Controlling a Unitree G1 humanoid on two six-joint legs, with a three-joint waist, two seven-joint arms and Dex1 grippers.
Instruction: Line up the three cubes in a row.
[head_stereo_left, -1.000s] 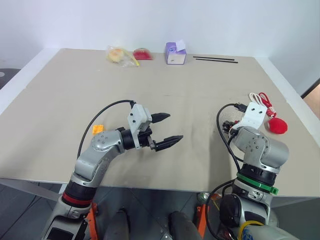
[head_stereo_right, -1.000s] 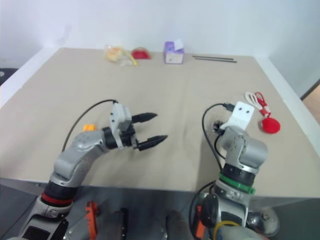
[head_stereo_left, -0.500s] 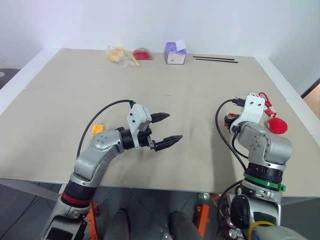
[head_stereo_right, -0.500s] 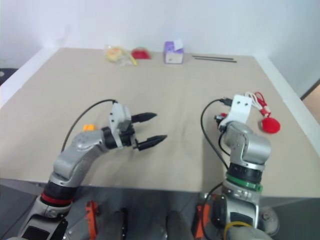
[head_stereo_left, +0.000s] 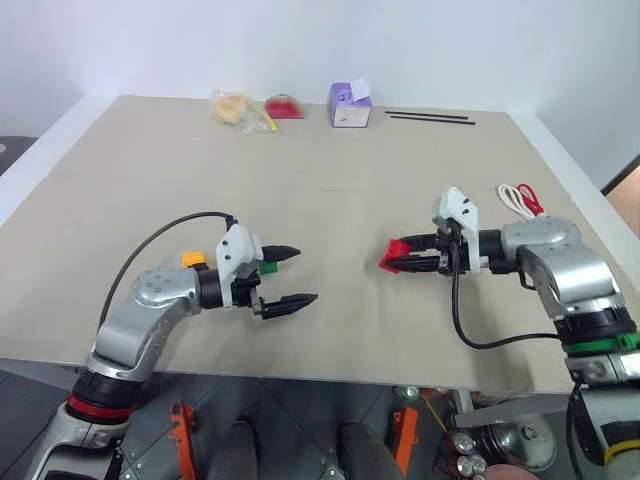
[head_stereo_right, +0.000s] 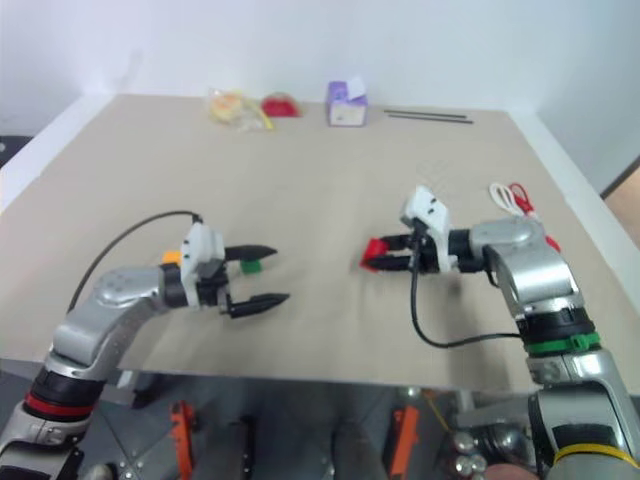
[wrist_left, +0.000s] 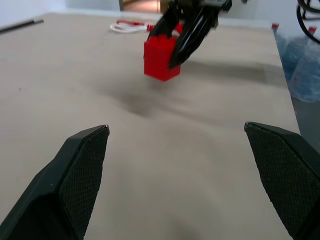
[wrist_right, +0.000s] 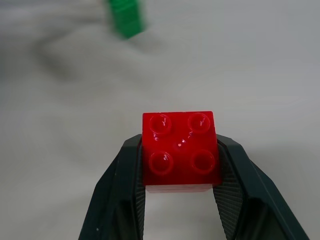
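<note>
Between the black fingers of the right gripper (head_stereo_left: 392, 262) sits the red cube (wrist_right: 180, 150), pinched on two opposite sides with its studded face turned toward the wrist camera and its body carried clear above the table (head_stereo_left: 330, 160), a soft shadow lying on the board beneath it. Ahead of that gripper's tips, across a bare stretch of table, lies the green cube (head_stereo_left: 268, 267), and just past it the yellow-orange cube (head_stereo_left: 193, 259), both tucked close against the left arm's wrist. The left gripper (head_stereo_left: 290, 275) is spread wide and grasps nothing, its fingers pointing across at the red cube from well apart. I judge the chief risk to be the meeting of the two arms: the row seems likely to form beside the green cube, right where the left gripper hangs, so the right fingers could knock the left ones or sweep the green cube out of place while setting down. A second risk is the grip itself; the cube's lower end sticks out past the fingertips, and a release from this height would let it tumble or land skewed, spoiling the line. Far beyond both grippers, at the table's back edge, stands a purple-and-white box (head_stereo_left: 351, 105) with its top flap raised; what it holds cannot be made out. A clear bag (head_stereo_left: 238, 109) beside it holds something yellowish that I cannot identify.
</note>
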